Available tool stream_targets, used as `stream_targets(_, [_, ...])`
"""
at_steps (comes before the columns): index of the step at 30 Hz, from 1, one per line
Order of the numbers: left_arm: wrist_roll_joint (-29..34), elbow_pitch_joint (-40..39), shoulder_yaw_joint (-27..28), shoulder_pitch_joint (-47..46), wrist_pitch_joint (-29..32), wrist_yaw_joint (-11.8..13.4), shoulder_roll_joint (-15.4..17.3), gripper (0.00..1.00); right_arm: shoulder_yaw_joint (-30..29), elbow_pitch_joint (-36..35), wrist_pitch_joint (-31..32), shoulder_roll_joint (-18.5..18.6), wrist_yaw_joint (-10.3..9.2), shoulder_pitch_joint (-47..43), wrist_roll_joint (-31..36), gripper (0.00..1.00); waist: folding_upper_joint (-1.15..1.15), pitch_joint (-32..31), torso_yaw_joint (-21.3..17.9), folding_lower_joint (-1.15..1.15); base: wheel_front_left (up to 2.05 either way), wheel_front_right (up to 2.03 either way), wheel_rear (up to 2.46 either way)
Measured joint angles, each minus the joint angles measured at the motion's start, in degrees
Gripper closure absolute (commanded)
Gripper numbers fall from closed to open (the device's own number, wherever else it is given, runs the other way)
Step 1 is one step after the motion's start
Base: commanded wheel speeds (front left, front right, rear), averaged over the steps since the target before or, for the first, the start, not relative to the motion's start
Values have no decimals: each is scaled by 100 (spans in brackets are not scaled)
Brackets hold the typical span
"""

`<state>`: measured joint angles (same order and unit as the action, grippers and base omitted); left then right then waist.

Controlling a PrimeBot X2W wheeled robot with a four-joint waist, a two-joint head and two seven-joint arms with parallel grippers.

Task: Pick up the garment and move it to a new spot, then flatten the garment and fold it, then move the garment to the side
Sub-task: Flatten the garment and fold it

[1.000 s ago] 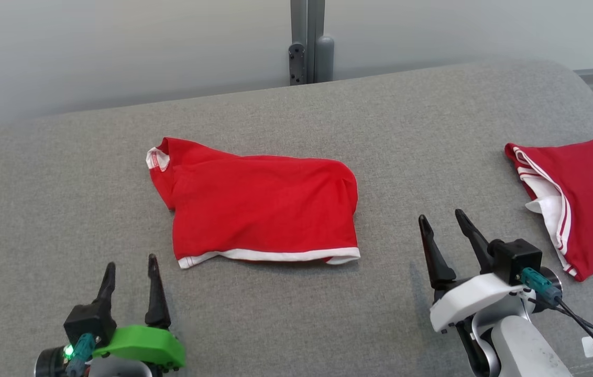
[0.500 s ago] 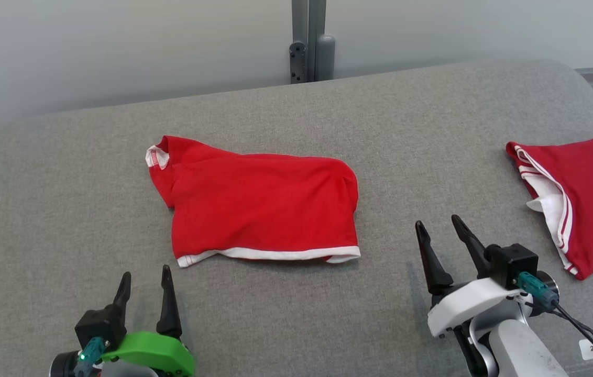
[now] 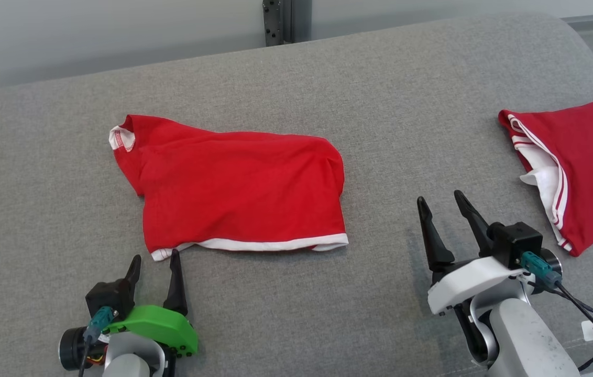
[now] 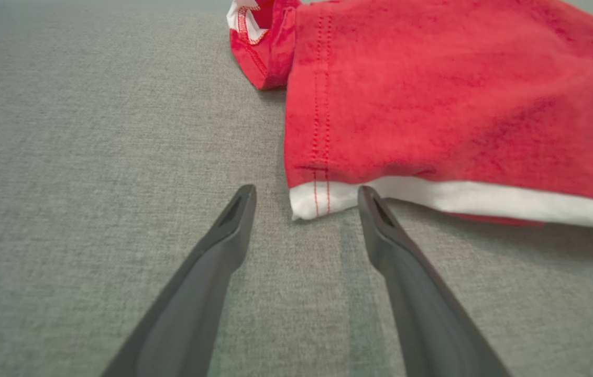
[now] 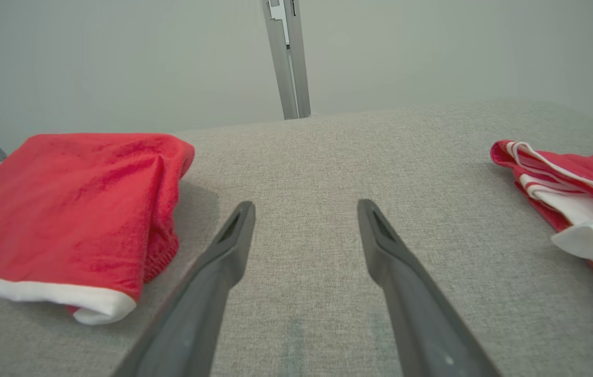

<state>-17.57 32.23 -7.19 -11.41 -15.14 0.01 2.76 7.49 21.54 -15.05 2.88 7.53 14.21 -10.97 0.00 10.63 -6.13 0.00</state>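
Garment (image 3: 233, 188) lies at centre frame on the cushion (image 3: 328, 78), left gripper (image 3: 155, 255) poised wide-jawed at its lower-left hem corner, seemingly to pinch it, while right gripper (image 3: 439, 197), jaws wide and empty, stands clear at lower right.

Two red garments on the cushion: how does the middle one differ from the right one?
The middle garment shows one plain white hem band; the right garment shows white fabric with red stripes. The left gripper, jaws open, sits at the middle garment's near corner; nothing touches the right garment. Both are red, lying on the grey cushion.
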Motion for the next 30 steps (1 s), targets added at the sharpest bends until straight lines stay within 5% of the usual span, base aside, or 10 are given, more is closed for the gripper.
stream_targets(11, [-46,218,114,-212,0,-8,1,0,45,-22,0,0,0,32,-63,0,0,210,-112,0,0,0,0])
stream_targets(13, [-66,146,118,-212,0,-37,1,88,40,-21,0,0,0,35,-63,0,0,214,-107,0,0,0,0])
stream_targets(14, [-73,98,111,-212,0,-51,1,100,36,-21,0,0,0,37,-63,0,0,215,-101,0,0,0,0])
stream_targets(30, [-156,-523,80,196,0,-103,1,100,-24,109,0,0,0,-108,-37,0,0,-40,399,0,0,0,0])
